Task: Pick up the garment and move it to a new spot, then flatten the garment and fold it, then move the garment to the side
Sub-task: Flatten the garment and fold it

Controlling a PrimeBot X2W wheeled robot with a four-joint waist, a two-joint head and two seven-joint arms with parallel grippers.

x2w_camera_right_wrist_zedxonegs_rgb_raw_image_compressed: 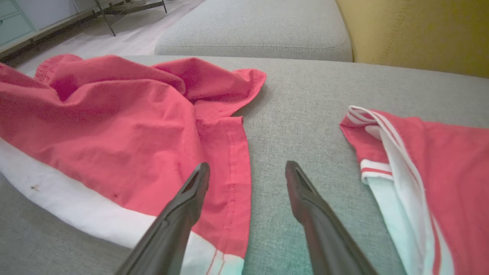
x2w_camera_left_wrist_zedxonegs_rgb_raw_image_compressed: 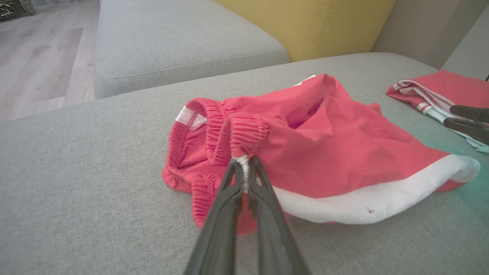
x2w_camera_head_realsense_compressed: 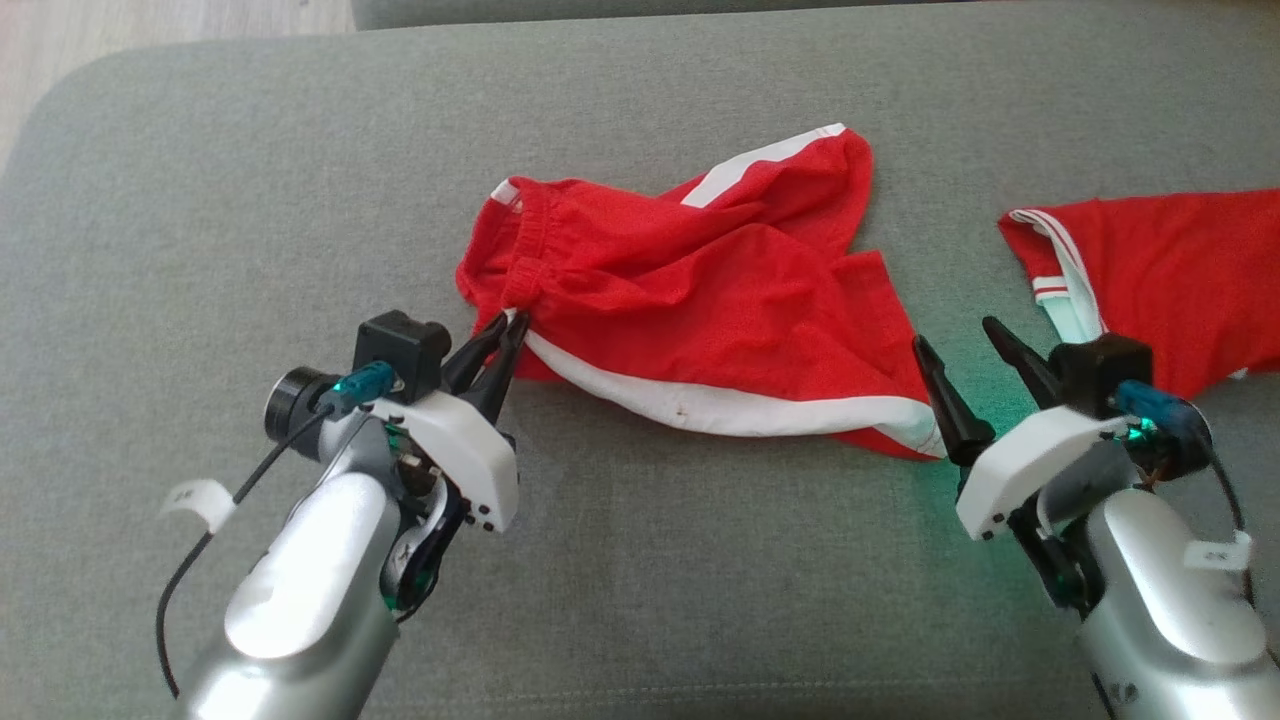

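The left fingers [x2w_camera_left_wrist_zedxonegs_rgb_raw_image_compressed: 223, 208] are closed on the waistband [x2w_camera_left_wrist_zedxonegs_rgb_raw_image_compressed: 244, 133] of the red shorts [x2w_camera_head_realsense_compressed: 700, 290] (crumpled on the grey sofa [x2w_camera_head_realsense_compressed: 250, 200]), while the right fingers [x2w_camera_right_wrist_zedxonegs_rgb_raw_image_compressed: 183, 214] stand open at their hem edge, near a second red garment [x2w_camera_head_realsense_compressed: 1170, 270].

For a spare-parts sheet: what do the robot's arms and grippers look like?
Left gripper and right gripper match: long tapered black jaws, white shell, boxy black camera with teal plug and black cable. Forearms are glossy silver, each with a white tag.
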